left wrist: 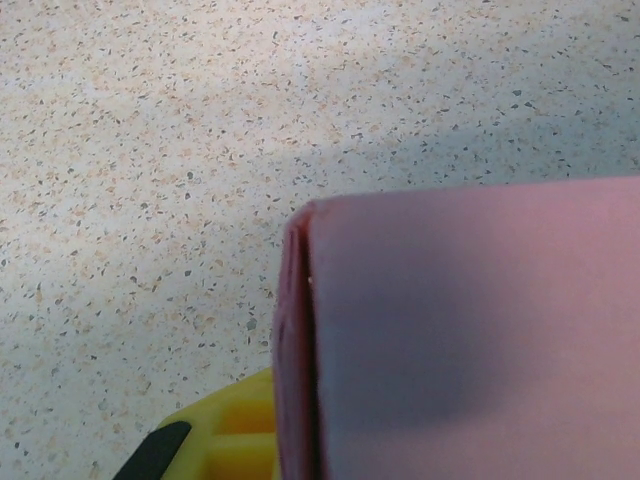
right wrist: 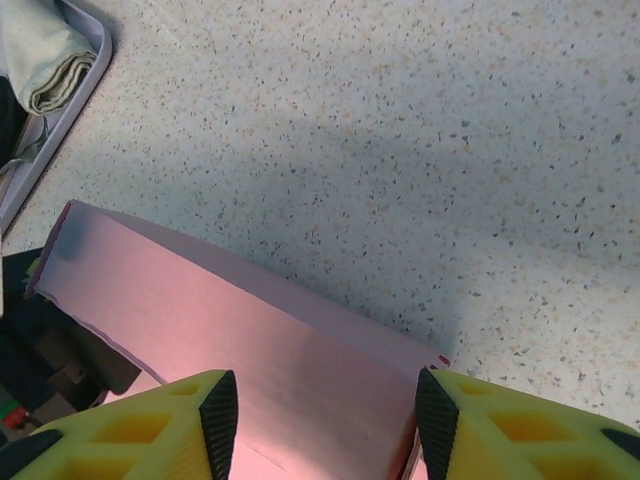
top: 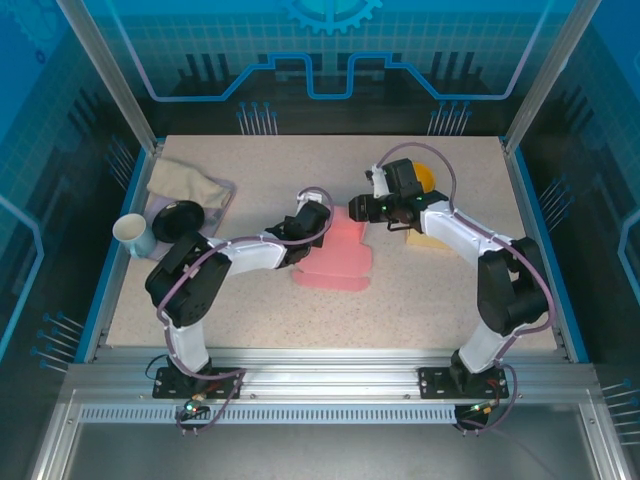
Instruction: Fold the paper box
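Observation:
The pink paper box (top: pixel 335 262) lies mid-table, partly flat, with one panel raised at its far end. My left gripper (top: pixel 316 222) is at the raised panel's left end, shut on the paper. In the left wrist view the pink panel (left wrist: pixel 470 330) stands edge-on right beside my yellow finger (left wrist: pixel 230 430). My right gripper (top: pixel 358 208) comes in from the right. In the right wrist view it (right wrist: pixel 327 420) stands open, its black pads over the pink panel (right wrist: pixel 250 330), the right pad near the panel's end.
A grey tray (top: pixel 225 200) with a folded beige cloth (top: pixel 185 182) sits at the back left, with a black round object (top: pixel 180 218) and a white cup (top: pixel 133 233) by it. A yellow object (top: pixel 428 178) and a pale block (top: pixel 425 241) lie under the right arm.

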{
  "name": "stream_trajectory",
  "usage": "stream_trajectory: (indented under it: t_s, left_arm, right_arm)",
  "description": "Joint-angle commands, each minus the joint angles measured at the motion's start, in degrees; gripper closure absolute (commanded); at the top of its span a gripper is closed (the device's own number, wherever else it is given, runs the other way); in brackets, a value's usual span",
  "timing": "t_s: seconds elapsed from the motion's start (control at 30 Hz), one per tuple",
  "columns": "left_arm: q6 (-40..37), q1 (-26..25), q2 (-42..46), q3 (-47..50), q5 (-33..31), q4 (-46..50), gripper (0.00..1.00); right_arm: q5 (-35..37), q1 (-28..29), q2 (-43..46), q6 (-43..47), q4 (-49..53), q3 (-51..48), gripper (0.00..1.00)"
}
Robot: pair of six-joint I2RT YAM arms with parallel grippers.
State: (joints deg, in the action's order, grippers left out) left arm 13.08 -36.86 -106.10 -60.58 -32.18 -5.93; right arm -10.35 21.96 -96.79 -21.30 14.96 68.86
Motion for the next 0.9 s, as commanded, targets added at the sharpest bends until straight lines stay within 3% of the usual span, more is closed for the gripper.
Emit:
stream_trajectory:
  t_s: [0.0, 0.37, 0.87]
  left_arm:
    - [-1.8, -0.6, -1.2, 0.5, -1.3, -4.7, 1.0]
    - [-3.7, -0.8, -2.7, 1.3, -2.2, -4.4, 1.0]
    - [-5.5, -1.2, -2.3, 3.6, 0.6, -7.5, 1.0]
  right_arm:
    - [-0.9, -0.6, -1.3, -1.4, 0.7, -1.8, 0.49]
    - [1.1, -1.2, 5.9, -3.1, 0.4, -5.5, 0.44]
    - [-3.1, -3.6, -1.2, -3.4, -1.5, -5.8, 0.45]
